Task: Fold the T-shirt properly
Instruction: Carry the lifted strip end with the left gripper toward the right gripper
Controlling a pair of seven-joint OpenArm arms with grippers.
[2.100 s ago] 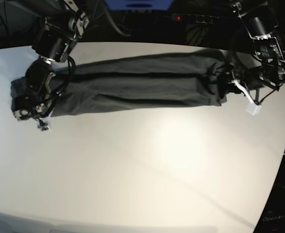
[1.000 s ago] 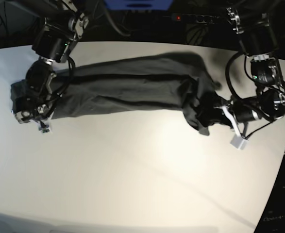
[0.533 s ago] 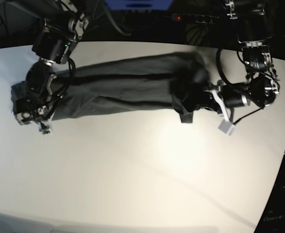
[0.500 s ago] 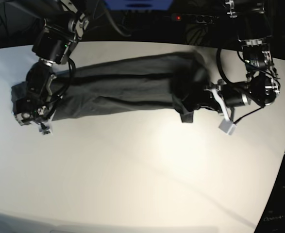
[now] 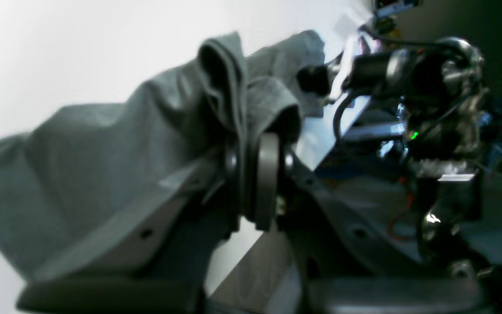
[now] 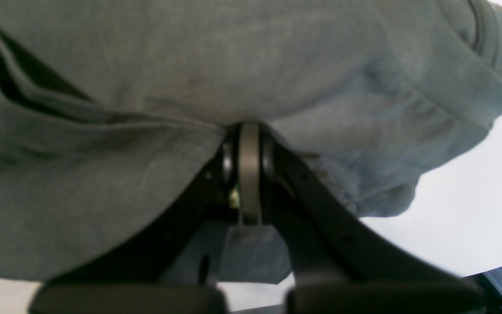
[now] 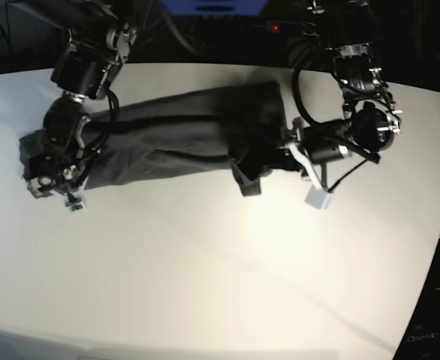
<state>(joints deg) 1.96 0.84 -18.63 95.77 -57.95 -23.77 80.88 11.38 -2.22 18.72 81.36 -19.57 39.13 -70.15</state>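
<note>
T-shirt cloth is pinched at both ends near the table's far edge: right gripper clamped as anchor, left gripper clenched, apparently for folding across.

We see the left gripper at the centre of the frame, its two dark fingers pressed together on a bunched fold of the T-shirt. The dark grey cloth rises above the fingertips in a peaked ridge near the upper middle and spreads down to the lower left, wrinkled and hanging loose. Behind it, the white table fills the upper left. On the right of the frame stands a blurred dark arm with cables and a small green light, its tip near the cloth's far edge.
</note>
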